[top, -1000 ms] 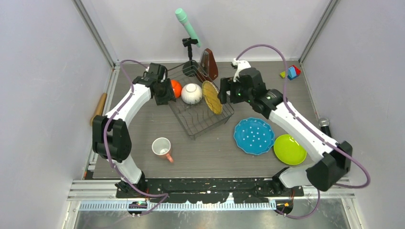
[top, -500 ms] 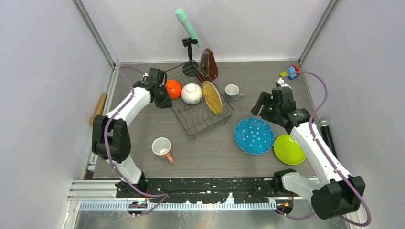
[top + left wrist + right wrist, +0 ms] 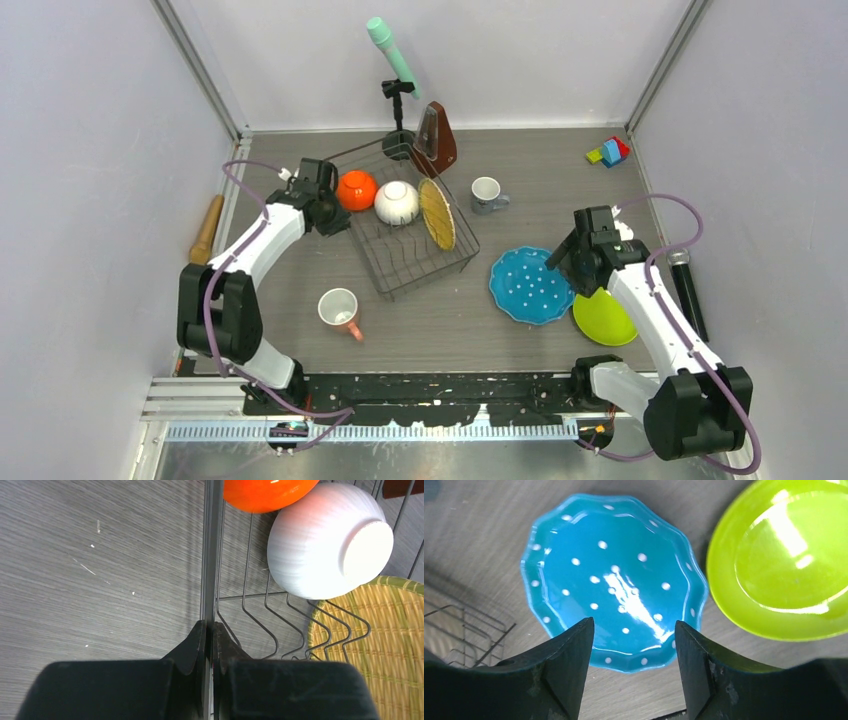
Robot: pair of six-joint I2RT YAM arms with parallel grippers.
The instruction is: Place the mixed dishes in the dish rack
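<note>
Left gripper (image 3: 210, 630) pinches the dish rack (image 3: 210, 540) rim; a tug could tip the white bowl (image 3: 320, 545) ahead. Right gripper (image 3: 634, 645), jaws parted above the blue white-dotted plate (image 3: 614, 580), may skid off its low edge.

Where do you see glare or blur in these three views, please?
Right wrist: bright glare patches on the lime green plate and a streak on the blue white-dotted plate. Left wrist: the white bowl is washed out at its base, and the dish rack rim wire near the lens looks soft. Top external: even light, faint shadows.
</note>
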